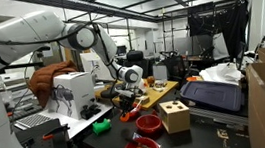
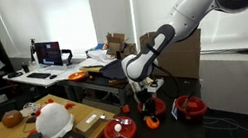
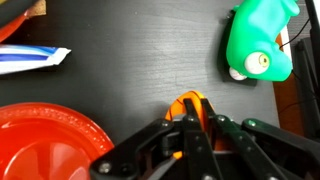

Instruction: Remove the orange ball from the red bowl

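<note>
In an exterior view I see my gripper [image 1: 127, 93] hanging low over the black table [image 1: 206, 141], with the orange ball [image 1: 127, 113] right under its tip. From here I cannot tell if the ball touches the table. Red bowls [image 1: 146, 124] sit near it, and the ball is in none of them, so I think the main part of the job is done. In an exterior view the arm bends down from the top right and the gripper [image 2: 147, 104] points down at a slant. The ball [image 2: 151, 121] is a small orange spot just below it. A red bowl with something white in it [image 2: 121, 130] is just beside, and I hold the ball off to the side of it so it cannot drop back in. In the wrist view the fingers [image 3: 213, 135] are pulled in close and pinch the ball [image 3: 190, 103], which peeks out between them. Behind it is bare black table, not bowl. The red bowl [image 3: 45, 140] is in the lower left corner, near but apart from the ball. A green toy [image 3: 258, 45] lies well off at the top right. I think my next move is to set the ball down softly on the bare spot between them, because a round ball can roll away if I just drop it.
</note>
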Robot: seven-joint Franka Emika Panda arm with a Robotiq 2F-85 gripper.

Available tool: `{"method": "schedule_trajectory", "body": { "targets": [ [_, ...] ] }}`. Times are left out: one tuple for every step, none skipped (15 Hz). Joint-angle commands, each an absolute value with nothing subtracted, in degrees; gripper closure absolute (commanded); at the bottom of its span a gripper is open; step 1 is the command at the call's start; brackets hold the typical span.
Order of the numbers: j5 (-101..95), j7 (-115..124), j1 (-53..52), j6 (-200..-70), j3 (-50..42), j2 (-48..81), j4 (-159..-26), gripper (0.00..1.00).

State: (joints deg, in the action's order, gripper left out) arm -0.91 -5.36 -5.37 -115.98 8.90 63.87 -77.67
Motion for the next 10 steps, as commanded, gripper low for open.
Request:
{"method": "schedule_trajectory", "body": {
  "targets": [
    [0.3, -7.1, -4.1, -121.2, 8.8, 57.6, -89.1, 0.98],
    [0.5, -7.4, -3.8, -122.4, 9.0, 56.9, -91.0, 0.98],
    [0.5, -7.6, -3.7, -123.7, 9.1, 56.3, -92.7, 0.98],
    [0.7, -8.1, -3.5, -125.1, 9.4, 56.0, -94.1, 0.98],
    [0.8, -8.4, -3.3, -126.4, 9.5, 55.7, -95.4, 0.98],
    [0.9, -8.7, -3.2, -127.9, 9.8, 55.3, -96.7, 0.98],
    [1.1, -9.3, -3.0, -129.1, 10.1, 55.0, -97.7, 0.98],
    [1.3, -9.9, -2.8, -130.3, 10.5, 54.8, -98.6, 0.98],
    [1.4, -10.5, -2.6, -131.3, 10.9, 54.6, -99.4, 0.98],
    [1.5, -11.9, -2.3, -131.8, 11.5, 54.3, -100.2, 0.98]
  ]
}}
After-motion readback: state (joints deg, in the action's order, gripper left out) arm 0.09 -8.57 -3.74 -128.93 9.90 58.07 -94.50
